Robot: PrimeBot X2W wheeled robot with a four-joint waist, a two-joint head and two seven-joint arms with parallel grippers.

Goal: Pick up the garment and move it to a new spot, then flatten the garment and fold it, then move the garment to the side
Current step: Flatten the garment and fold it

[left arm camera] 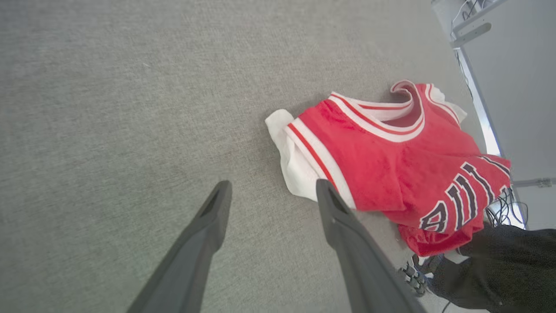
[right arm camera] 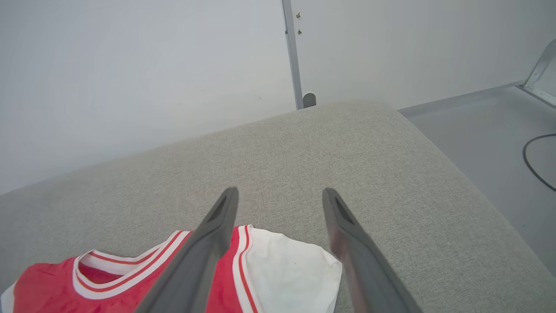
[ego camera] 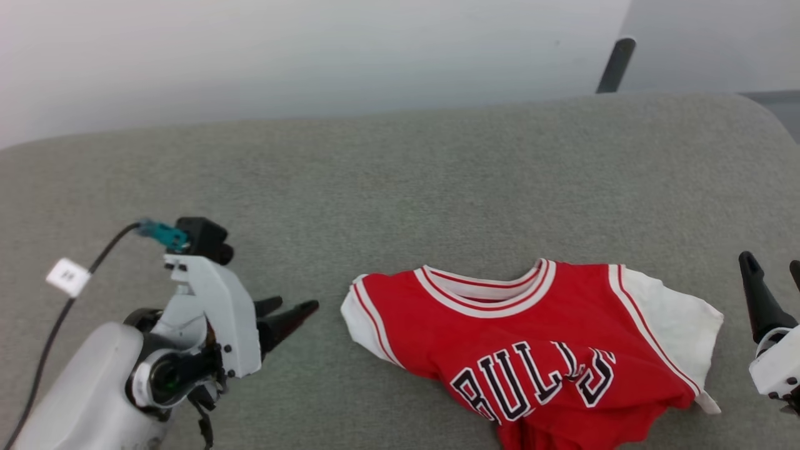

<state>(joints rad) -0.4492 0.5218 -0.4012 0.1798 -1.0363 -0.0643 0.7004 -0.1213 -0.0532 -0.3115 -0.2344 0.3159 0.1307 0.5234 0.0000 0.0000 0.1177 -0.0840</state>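
Observation:
The garment (ego camera: 531, 350), a red jersey with white sleeves, striped trim and black letters, lies crumpled on the grey cushioned surface (ego camera: 400, 175) near its front edge, collar toward the back. Its lower part runs off the bottom of the head view. My left gripper (ego camera: 294, 306) stands open just left of the garment's left sleeve, fingers pointing at it, holding nothing. In the left wrist view that gripper (left arm camera: 273, 187) hangs above the surface beside the sleeve of the garment (left arm camera: 391, 161). My right gripper (ego camera: 772, 265) is open and empty, right of the right sleeve. The right wrist view has this gripper (right arm camera: 280, 191) above the white sleeve of the garment (right arm camera: 286, 269).
A white wall runs behind the surface, with a dark post (ego camera: 615, 62) at the back right. Right of the surface's rounded edge lies grey floor with a black cable (right arm camera: 534, 161). A cable with a white tag (ego camera: 67, 276) trails from my left arm. A dark mass (left arm camera: 499, 265) sits below the front edge.

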